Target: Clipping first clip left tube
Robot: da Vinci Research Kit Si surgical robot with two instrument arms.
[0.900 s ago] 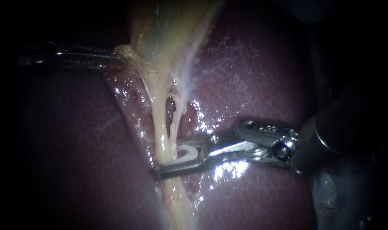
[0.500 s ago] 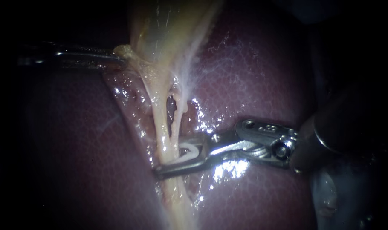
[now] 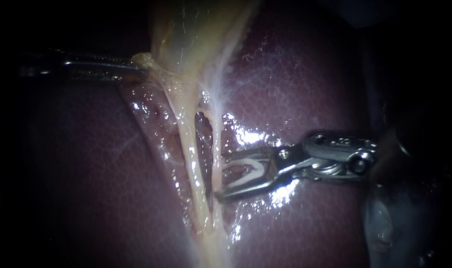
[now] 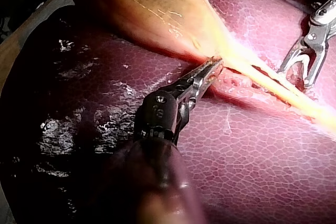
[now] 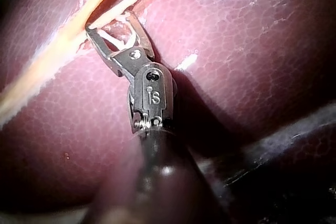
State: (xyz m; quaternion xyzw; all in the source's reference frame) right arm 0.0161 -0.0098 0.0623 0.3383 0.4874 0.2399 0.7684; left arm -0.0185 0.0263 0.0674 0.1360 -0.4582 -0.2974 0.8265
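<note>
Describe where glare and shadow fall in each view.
Endoscope view: glare on the wet liver beside the right instrument; the left instrument is dimly lit. Left wrist view: glints speckle the liver beside the left instrument's shaft. Right wrist view: the right instrument casts a dark shadow on the liver.

1. Left tube (image 3: 190, 149): pale yellow, wet, taut. It is the thicker of the two strands and runs steeply down across the liver (image 3: 305, 89).
2. Clip (image 3: 251, 167): white open V seated in the right instrument's (image 3: 221, 177) spread jaws, apart from the left tube.

The clip (image 3: 250, 171) just right of tubes (image 3: 190, 149)
</note>
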